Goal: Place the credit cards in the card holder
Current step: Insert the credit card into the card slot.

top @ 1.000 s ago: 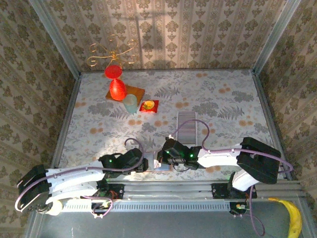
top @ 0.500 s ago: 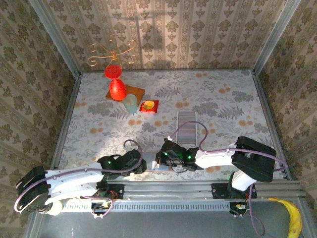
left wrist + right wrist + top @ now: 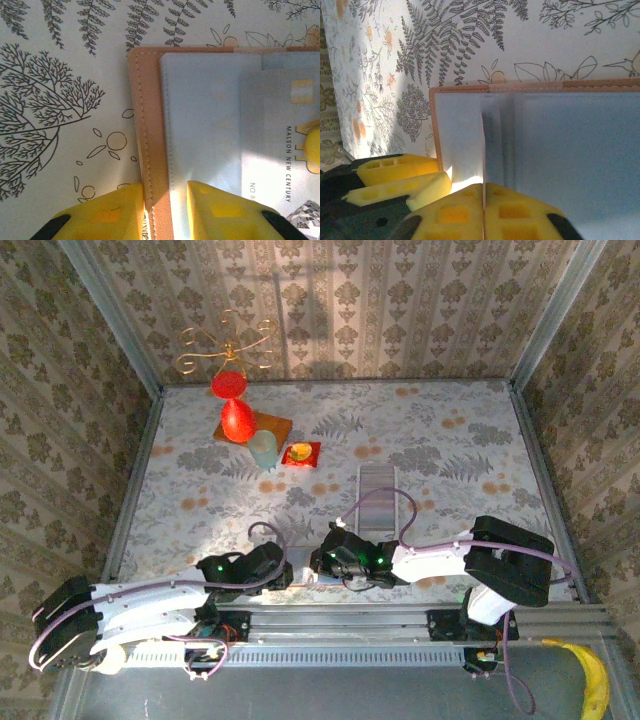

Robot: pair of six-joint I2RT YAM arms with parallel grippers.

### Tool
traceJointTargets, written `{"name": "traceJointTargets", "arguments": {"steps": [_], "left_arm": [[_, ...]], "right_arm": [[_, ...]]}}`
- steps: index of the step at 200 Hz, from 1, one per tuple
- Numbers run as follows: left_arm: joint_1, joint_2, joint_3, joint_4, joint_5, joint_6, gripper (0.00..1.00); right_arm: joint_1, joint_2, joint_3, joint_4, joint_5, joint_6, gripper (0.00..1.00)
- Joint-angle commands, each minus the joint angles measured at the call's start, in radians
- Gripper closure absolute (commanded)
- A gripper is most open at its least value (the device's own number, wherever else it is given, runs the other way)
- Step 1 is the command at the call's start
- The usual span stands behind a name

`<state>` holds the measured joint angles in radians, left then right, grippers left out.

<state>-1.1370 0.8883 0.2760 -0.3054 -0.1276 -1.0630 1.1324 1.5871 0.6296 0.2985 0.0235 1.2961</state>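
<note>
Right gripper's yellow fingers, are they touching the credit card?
Touching. The right wrist view shows the right gripper pinching the credit card edge-on, with no gap on either side.

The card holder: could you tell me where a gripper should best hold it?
Take the card holder by its stitched tan border, from the left arm's side, where the left gripper straddles it. It lies flat, and its pockets and a credit card cover the rest, so that strip is likely the only free hold.
</note>
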Motion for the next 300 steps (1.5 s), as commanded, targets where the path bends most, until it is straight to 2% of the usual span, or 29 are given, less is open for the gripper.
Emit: {"name": "traceJointTargets", "arguments": {"steps": [1,14,33,61,110,148,198,249,300], "left_arm": [[0.003,-0.002,-0.02,0.001,0.017,-0.02,0.73],[0.003,-0.002,-0.02,0.001,0.017,-0.02,0.74],[0.003,-0.004,-0.02,0.001,0.02,-0.022,0.74],[0.002,-0.007,-0.02,0.001,0.019,-0.022,0.75],[0.001,-0.004,-0.018,0.006,0.019,-0.023,0.77],[0.0,0.001,-0.017,0.007,0.021,-0.025,0.78],[0.0,-0.001,-0.014,0.007,0.02,-0.025,0.78],[0.0,0.0,-0.015,0.007,0.02,-0.022,0.78],[-0.001,-0.002,-0.018,0.012,0.02,-0.025,0.79]], "right_arm": [[0.006,0.015,0.009,-0.005,0.047,0.004,0.73],[0.006,0.003,0.017,-0.045,0.064,-0.007,0.68],[0.006,-0.012,0.034,-0.113,0.082,-0.036,0.55],[0.006,-0.027,0.057,-0.2,0.099,-0.075,0.51],[0.006,-0.004,0.087,-0.211,0.077,-0.089,0.62],[0.009,0.048,0.135,-0.184,0.042,-0.095,0.66],[0.013,0.076,0.168,-0.19,0.03,-0.097,0.67],[0.013,0.026,0.139,-0.27,0.09,-0.101,0.63],[0.021,0.038,0.125,-0.228,0.066,-0.083,0.81]]}}
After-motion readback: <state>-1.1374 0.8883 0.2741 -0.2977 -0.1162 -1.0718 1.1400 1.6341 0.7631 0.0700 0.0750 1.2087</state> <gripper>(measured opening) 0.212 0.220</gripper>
